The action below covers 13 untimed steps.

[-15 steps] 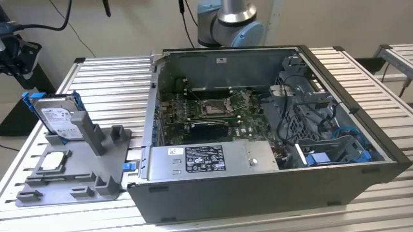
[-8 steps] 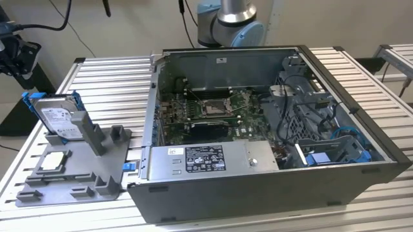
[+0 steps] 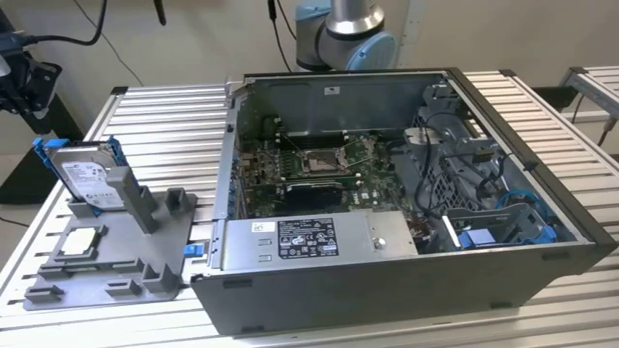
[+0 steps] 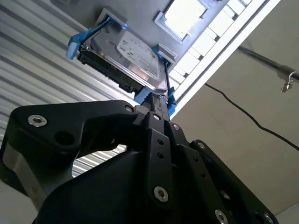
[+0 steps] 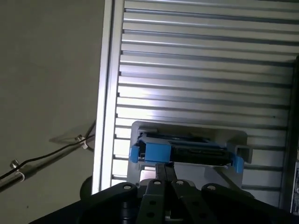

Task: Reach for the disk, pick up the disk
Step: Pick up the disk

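The flat silver-grey metal disk (image 3: 85, 177) with a white label and a bright blue plastic bracket is seen standing on one edge, tilted back, in a slot at the far end of a grey plastic holder plate (image 3: 116, 270). It is behind a grey upright post (image 3: 133, 194) of that plate, with its label turned up and towards the camera. In the second wrist view the disk (image 4: 133, 58) is shown from its labelled side. In the first wrist view it (image 5: 187, 153) is seen edge-on, blue bracket ends at both sides.

The black pincer (image 5: 164, 167) is pointed at the disk. Its fingertips appear drawn together with no gap visible, and nothing is held between them. In the second wrist view the pincer (image 4: 159, 99) is lined up with the blue bracket's corner; whether it touches cannot be told.

A small flat silver square chip (image 3: 80, 243) lies on the same plate, nearer the exterior camera. The plate rests on a slatted aluminium tabletop (image 3: 164, 123). An open black computer case (image 3: 387, 297) stands just beside the plate, on the exterior view's right, and the light blue and silver arm base (image 3: 343, 29) is seen behind it.
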Each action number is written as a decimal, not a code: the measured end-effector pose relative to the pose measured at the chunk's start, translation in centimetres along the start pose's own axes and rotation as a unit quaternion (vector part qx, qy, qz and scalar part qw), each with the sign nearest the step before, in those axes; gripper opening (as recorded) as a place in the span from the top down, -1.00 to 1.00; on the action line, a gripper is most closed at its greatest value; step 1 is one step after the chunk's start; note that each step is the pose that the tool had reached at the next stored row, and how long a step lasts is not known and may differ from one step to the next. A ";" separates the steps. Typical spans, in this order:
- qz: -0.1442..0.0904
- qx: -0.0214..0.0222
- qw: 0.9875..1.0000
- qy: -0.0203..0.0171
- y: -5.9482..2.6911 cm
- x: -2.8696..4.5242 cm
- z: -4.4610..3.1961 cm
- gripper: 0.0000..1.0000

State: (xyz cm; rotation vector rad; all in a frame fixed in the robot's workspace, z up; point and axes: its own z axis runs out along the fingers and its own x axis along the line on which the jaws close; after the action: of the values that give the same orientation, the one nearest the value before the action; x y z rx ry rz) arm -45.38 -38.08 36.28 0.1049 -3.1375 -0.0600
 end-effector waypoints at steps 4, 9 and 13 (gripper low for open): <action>-0.023 0.000 1.000 0.001 0.00 0.00 0.00 1.00; -0.060 0.000 0.998 0.002 0.00 0.00 0.00 1.00; -0.095 0.000 0.995 0.004 0.00 -0.01 0.00 1.00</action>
State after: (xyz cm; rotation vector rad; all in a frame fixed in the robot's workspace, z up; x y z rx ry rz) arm -45.38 -38.08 36.28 0.4017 -3.1098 -0.0594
